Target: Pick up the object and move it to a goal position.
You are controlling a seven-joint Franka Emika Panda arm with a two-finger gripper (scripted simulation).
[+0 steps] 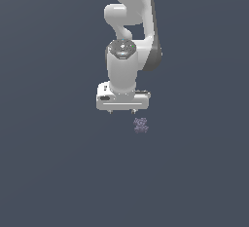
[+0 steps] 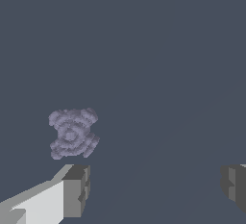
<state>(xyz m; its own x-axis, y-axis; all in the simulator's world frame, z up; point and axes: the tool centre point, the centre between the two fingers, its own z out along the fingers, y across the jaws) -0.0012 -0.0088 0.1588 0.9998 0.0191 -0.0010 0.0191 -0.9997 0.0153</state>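
My tool spread wide, holding nothing. Object lies on worktop, just beside one fingertip, outside gap between fingers, toward exterior view's right of my tool.

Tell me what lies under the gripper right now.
Only bare grey floor shows between the open gripper fingers. The purple-grey object sits off to one side, beyond one fingertip, not between them. Whatever lies directly beneath the finger bodies is covered.

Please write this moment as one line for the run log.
phase: approach | gripper: open, empty | object: on floor, off toward exterior view's right, outside fingers | goal: not visible
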